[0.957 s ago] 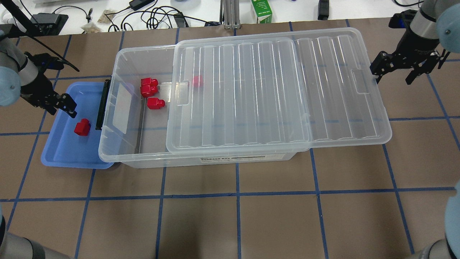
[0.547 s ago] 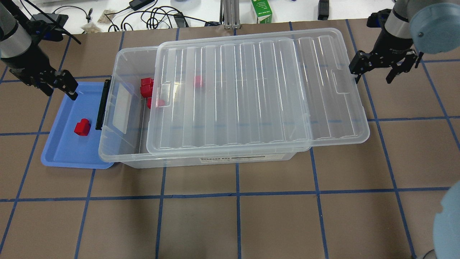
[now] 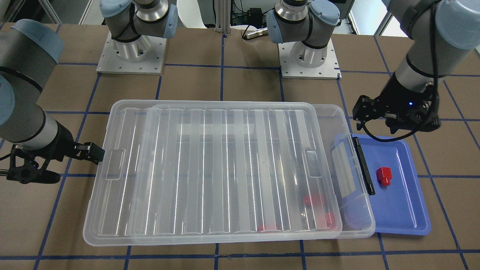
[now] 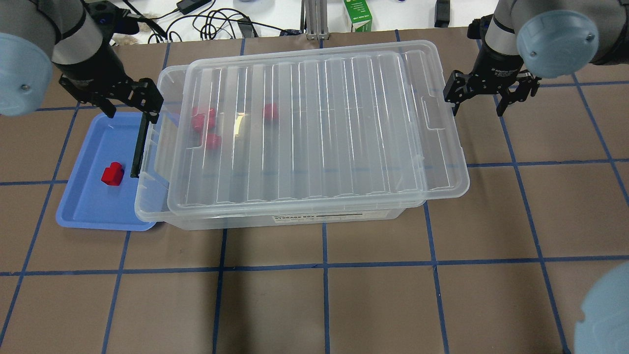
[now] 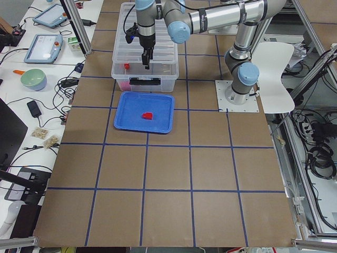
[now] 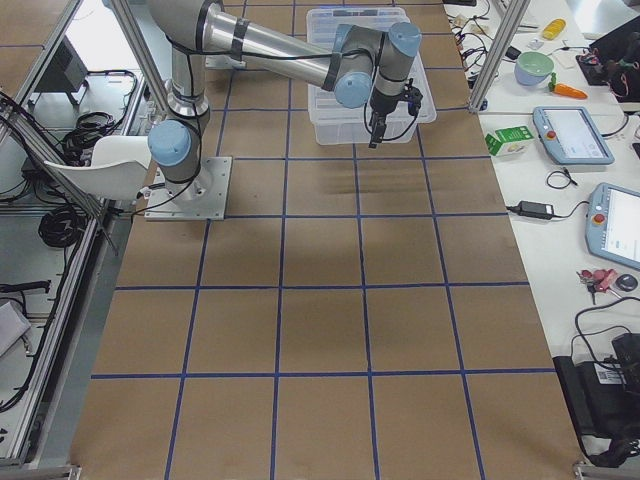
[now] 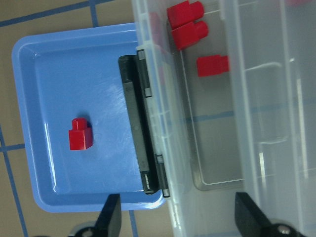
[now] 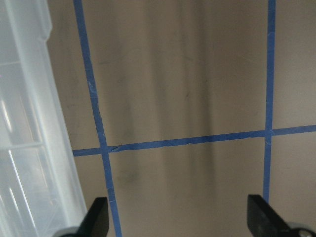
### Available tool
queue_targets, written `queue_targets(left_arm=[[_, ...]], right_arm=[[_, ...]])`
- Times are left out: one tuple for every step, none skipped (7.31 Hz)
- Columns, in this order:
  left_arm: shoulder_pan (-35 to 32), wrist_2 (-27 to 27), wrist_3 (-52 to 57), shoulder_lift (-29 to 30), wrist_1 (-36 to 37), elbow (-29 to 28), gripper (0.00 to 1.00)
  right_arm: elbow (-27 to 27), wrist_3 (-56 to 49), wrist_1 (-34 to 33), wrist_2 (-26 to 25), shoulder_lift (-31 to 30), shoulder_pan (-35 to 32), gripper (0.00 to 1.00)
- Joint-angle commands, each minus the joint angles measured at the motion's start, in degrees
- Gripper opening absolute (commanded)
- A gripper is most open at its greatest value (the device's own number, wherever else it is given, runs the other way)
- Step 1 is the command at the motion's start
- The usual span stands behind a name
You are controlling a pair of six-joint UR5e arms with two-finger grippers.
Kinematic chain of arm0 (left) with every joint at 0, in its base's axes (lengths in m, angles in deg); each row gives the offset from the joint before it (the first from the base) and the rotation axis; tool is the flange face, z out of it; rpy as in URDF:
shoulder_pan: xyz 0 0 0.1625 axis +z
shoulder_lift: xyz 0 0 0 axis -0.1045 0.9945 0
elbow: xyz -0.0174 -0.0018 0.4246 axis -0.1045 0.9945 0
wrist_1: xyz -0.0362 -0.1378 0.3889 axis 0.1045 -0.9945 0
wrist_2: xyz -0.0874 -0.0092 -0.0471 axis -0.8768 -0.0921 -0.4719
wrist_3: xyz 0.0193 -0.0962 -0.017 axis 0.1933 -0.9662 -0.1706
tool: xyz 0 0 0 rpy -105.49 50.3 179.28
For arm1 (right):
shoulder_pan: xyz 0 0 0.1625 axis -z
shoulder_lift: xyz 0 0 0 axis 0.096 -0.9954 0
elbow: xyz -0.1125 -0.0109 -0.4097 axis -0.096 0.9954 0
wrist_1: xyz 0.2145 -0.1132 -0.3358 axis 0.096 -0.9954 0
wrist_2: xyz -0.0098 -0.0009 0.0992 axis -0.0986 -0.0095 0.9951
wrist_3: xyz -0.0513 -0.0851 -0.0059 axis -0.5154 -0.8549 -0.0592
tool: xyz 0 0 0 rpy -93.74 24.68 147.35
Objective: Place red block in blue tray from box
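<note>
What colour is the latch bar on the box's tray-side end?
Black; the latch bar shows best in the left wrist view.

Left arm (image 3: 423, 60) and right arm (image 3: 22, 123): silver-grey tube links, pale blue joint caps (image 4: 555, 37), silver bases (image 3: 127, 50) on screwed plates (image 3: 311, 73); left gripper (image 4: 131, 109) and right gripper (image 4: 475, 103) matte black; black cable (image 3: 434, 45) and blue LED (image 3: 411, 103) on left wrist.

A small red plastic block (image 7: 80, 134) is seen lying in a shallow blue plastic tray (image 7: 44, 74). A big clear plastic box (image 7: 207, 148) is set just beside the tray, and its black latch bar (image 7: 140, 123) is seen over the tray's edge. Four more red blocks (image 7: 190, 34) are seen inside the box. The left gripper (image 7: 180, 221) is held open, its two dark fingertips (image 7: 111, 221) wide apart.
</note>
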Motion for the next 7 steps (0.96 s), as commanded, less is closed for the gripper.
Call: queue_targets(left_arm=[[-6.2, -0.7, -7.7, -0.9, 0.1, 0.1, 0.96], [-7.1, -0.8, -8.9, -1.5, 0.1, 0.0, 1.0], [-6.9, -3.2, -9.4, -1.8, -0.5, -0.8, 1.0], [-6.0, -3.5, -9.4, -1.7, -0.8, -1.2, 1.0], [-4.9, -3.2, -9.3, -1.7, -2.2, -2.3, 1.0], [-4.3, -3.0, -9.3, -1.8, -5.5, -3.6, 1.0], [-4.3, -3.0, -9.2, -1.7, -5.2, -3.6, 1.0]], right_arm=[[0.0, 2.9, 0.0, 0.0, 0.0, -2.1, 1.0], [0.1, 3.2, -0.1, 0.0, 0.0, -2.6, 1.0], [1.0, 2.8, -0.1, -0.3, -0.2, -2.6, 1.0], [2.2, 2.6, 0.2, -0.5, -1.7, -2.5, 1.0], [3.1, 2.5, 1.9, -0.4, -4.3, -2.2, 1.0], [2.5, 3.1, 7.4, -0.1, -9.4, -2.3, 1.0], [2.0, 3.1, 11.7, 1.4, -14.0, -2.6, 1.0]])
